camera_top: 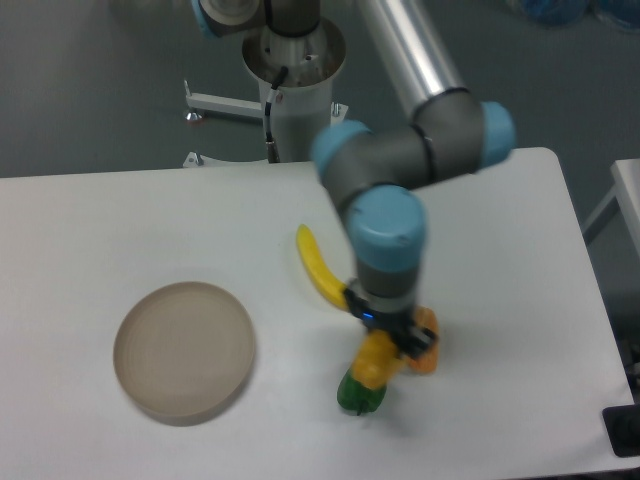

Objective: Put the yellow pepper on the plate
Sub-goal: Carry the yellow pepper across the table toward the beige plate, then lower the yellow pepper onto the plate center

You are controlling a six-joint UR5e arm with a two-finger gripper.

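Note:
The yellow pepper [377, 360] hangs in the air at front centre, just above the green pepper [356, 395], with my gripper [387, 345] shut on it from above. The beige round plate [184, 348] lies on the table at the front left, well to the left of the gripper and with nothing on it. My arm's blue-capped wrist stands directly over the held pepper and hides part of the things behind it.
A long yellow banana [316, 265] lies behind the gripper, partly covered by the wrist. An orange wedge-shaped item [428, 342] peeks out to the gripper's right. The arm's base column [296, 100] stands beyond the table's far edge.

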